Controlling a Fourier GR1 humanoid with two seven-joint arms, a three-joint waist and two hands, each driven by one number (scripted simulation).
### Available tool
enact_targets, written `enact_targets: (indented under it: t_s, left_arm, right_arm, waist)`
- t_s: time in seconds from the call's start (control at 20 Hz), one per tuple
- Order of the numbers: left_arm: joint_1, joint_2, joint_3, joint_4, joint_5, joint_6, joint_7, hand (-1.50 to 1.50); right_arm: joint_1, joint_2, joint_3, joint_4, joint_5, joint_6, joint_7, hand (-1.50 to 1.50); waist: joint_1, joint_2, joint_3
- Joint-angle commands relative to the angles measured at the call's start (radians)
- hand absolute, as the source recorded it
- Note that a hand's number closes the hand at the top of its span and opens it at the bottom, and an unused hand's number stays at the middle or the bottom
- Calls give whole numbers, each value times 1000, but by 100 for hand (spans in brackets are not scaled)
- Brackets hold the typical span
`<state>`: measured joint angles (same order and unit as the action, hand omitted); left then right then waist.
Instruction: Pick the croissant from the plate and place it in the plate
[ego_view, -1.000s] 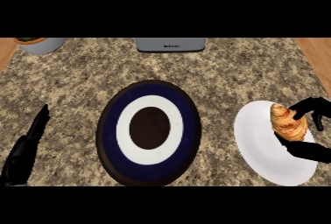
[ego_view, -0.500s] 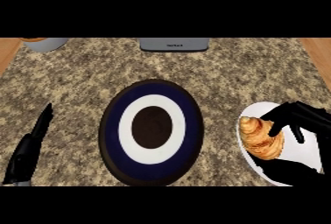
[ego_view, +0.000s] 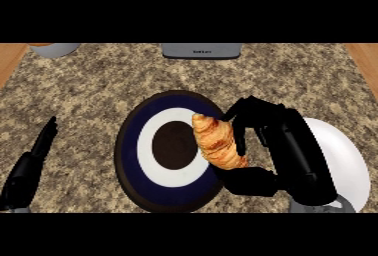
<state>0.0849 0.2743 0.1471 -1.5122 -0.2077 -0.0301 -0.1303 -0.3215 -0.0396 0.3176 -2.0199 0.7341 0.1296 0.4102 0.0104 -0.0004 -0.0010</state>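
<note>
While right hand (ego_view: 295, 155) pinches croissant (ego_view: 219, 145) over blue plate (ego_view: 136, 150), white plate (ego_view: 343, 165) beside; left hand (ego_view: 33, 160) outstretched

Golden-brown, ridged croissant (ego_view: 218, 142), long axis running near-to-far, gripped in the curled right hand (ego_view: 295, 150) over the right side of the navy plate (ego_view: 131, 150). Navy plate is round, with white ring and dark centre, mid-counter. Plain white plate (ego_view: 348, 162) lies just right of it, partly hidden.

One head view — looking steeply down, close over the counter (ego_view: 88, 90).
</note>
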Motion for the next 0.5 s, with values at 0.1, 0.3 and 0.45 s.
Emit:
enact_targets:
  t_s: [0.1, 0.3, 0.45]
  left_arm:
    - [16, -33, -26, 17, -44, 28, -42, 0]
    - [-48, -40, -6, 69, -43, 41, -14, 0]
    - [4, -1, 11, -5, -6, -25, -15, 0]
  right_arm:
    - [-206, 38, 98, 270, 0, -66, 120, 150]
    - [-249, 39, 214, 460, -29, -245, 116, 150]
    - [-326, 39, 260, 538, -120, -274, 129, 150]
  waist:
    - [7, 2, 0]
    - [6, 3, 0]
    - [11, 2, 1]
